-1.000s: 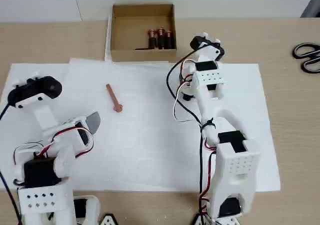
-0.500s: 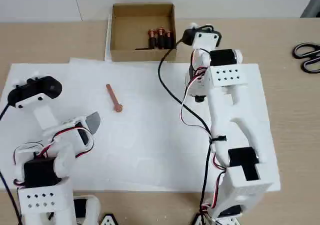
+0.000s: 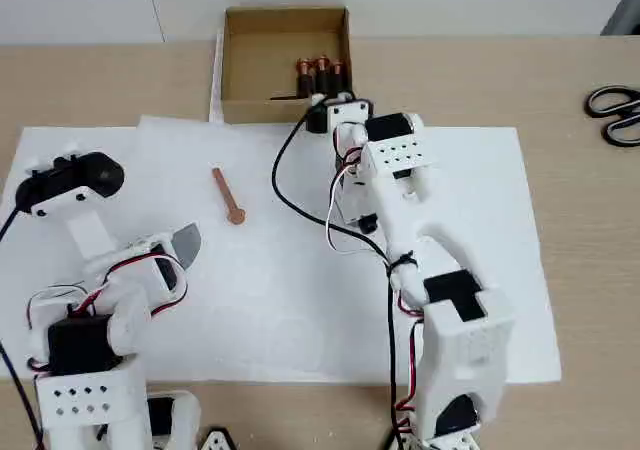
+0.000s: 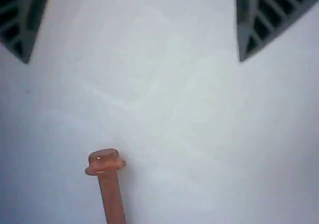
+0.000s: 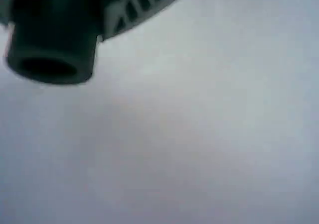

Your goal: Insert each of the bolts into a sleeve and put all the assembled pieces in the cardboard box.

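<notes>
left jaws: wide open, holding nothing, both tips well apart over the white sheet [image 3: 280,300]. the loose bolt [image 4: 105,174] lies flat on the sheet with its head toward them, not touching. from the high view the bolt [image 3: 228,196] sits between the left arm [image 3: 100,260] and the cardboard box [image 3: 286,14], apart from both.
right jaws: closed on a black sleeve [image 5: 50,52], open end showing, held clear of the sheet. the right arm [image 3: 395,170] is stretched across the sheet, wrist just in front of the box's near wall.
three assembled pieces [image 3: 322,76] lie side by side in the box, right of centre.
scissors [image 3: 612,110] lie on the table [image 3: 560,70], far right.
</notes>
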### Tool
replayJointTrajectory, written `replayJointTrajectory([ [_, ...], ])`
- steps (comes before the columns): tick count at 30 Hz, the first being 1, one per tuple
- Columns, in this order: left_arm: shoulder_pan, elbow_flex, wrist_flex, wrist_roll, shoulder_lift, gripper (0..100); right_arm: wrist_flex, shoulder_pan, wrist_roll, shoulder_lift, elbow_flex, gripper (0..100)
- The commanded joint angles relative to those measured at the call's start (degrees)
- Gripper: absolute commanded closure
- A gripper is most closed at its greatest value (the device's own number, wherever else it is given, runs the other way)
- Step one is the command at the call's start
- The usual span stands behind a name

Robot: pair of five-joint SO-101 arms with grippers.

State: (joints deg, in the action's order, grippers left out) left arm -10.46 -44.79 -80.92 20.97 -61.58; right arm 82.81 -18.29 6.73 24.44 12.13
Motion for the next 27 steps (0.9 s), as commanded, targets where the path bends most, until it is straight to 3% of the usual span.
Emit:
replayJointTrajectory([
  [1, 0.09, 0.66, 0.97, -0.26, -0.44, 75, -1.19, -0.57, 0.44, 0.48, 0.44, 99.0],
  [9, 0.09, 0.66, 0.97, -0.26, -0.44, 75, -1.54, -0.57, 0.26, 0.84, 0.35, 89.6],
  [19, 0.09, 0.66, 0.97, -0.26, -0.44, 75, -1.27, -0.57, 0.35, 1.01, 0.26, 88.8],
  [27, 0.09, 0.66, 0.97, -0.26, -0.44, 75, -1.10, -0.57, 0.53, 1.01, 0.18, 81.1],
])
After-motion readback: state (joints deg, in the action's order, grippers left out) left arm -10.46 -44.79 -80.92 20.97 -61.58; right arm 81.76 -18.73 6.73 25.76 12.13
